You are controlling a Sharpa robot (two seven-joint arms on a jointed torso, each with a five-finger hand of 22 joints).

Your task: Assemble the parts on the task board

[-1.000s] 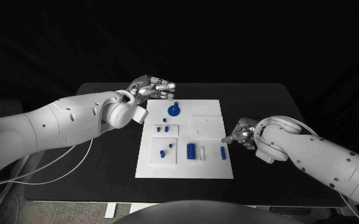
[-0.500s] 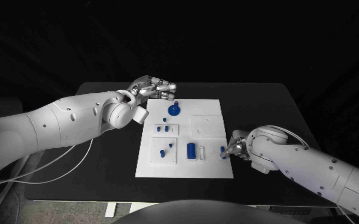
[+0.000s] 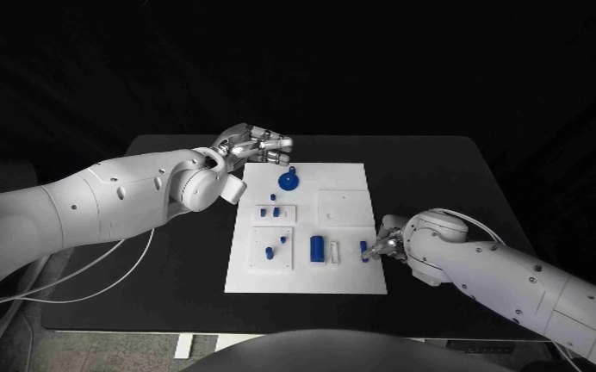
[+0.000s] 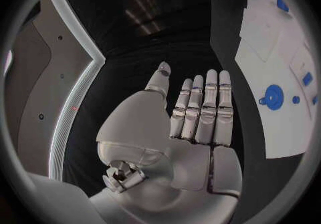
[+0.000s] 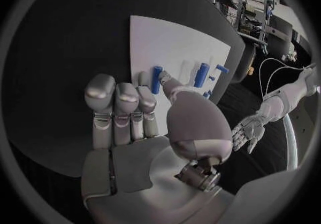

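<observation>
Pinching a slim blue part (image 3: 365,249) at the task board's (image 3: 342,184) near right edge, right hand (image 3: 388,244) on the worktop (image 3: 435,165). Hovering off the board's far left corner, left hand (image 3: 253,145), fingers straight, side by side, empty. Lying on the board, other blue parts (image 3: 318,250).

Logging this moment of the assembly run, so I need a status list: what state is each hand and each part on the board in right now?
Left hand: open, fingers straight, holding nothing, beside the task board.
Right hand: pinches the blue bar at the board's right edge.
Blue disc: lying on the board, untouched.
Blue cylinder: lying on the board, untouched.
Small blue pegs: on the board, untouched.
</observation>
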